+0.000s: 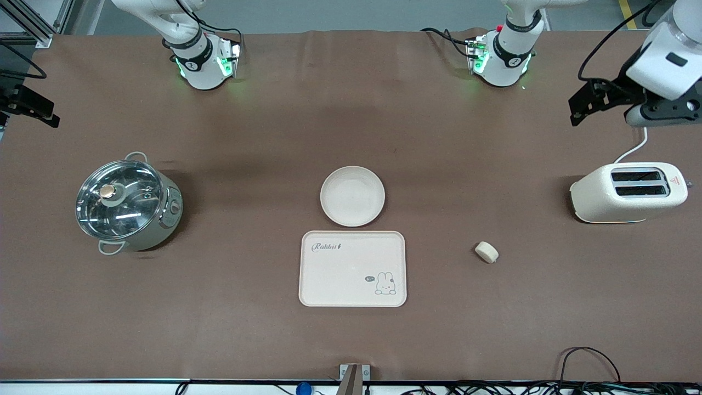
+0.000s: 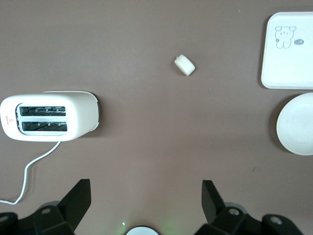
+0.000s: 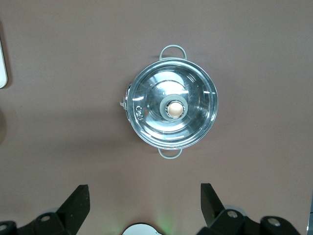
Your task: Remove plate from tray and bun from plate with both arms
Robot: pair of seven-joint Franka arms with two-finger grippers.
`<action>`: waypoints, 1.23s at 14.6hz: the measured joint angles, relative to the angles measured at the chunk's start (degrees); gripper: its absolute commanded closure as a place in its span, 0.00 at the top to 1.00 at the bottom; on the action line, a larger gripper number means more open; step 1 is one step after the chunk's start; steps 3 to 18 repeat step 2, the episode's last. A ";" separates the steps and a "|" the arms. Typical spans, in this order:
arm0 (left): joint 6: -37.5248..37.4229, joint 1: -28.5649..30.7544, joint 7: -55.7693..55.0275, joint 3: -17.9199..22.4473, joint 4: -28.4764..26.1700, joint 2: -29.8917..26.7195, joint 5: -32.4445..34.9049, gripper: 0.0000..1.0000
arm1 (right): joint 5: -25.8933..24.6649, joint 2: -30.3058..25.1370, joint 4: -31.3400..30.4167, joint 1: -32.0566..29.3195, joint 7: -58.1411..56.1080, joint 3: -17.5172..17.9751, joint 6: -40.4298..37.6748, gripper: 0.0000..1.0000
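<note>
Bun (image 1: 486, 252) on its side on table (image 1: 247, 329), well apart from both claws, beside tray (image 1: 352, 268), long axis slanting. Left claw (image 2: 145, 196) open above toaster (image 1: 628, 192); right claw (image 3: 145, 196) open above pot (image 3: 170, 108).

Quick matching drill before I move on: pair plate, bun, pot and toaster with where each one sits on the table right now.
Things:
1. plate
2. bun
3. pot
4. toaster

Places:
A. at the right arm's end of the table, lid on
B. on the bare table between the tray and the toaster
C. at the left arm's end of the table, slots up
D. on the table beside the tray, farther from the front camera than the tray

Pairs: 1-D, 2-B, 3-A, 4-C
</note>
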 measured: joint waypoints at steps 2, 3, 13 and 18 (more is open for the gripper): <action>-0.01 0.01 2.50 0.36 -0.83 -1.09 -0.22 1.00 | 0.00 0.00 0.00 0.00 0.00 0.00 -0.07 1.00; -0.01 0.01 2.50 0.36 -0.83 -1.09 -0.22 1.00 | 0.00 0.00 0.00 0.00 0.00 0.00 -0.07 1.00; -0.01 0.01 2.50 0.36 -0.83 -1.09 -0.22 1.00 | 0.00 0.00 0.00 0.00 0.00 0.00 -0.07 1.00; -0.01 0.01 2.50 0.36 -0.83 -1.09 -0.22 1.00 | 0.00 0.00 0.00 0.00 0.00 0.00 -0.07 1.00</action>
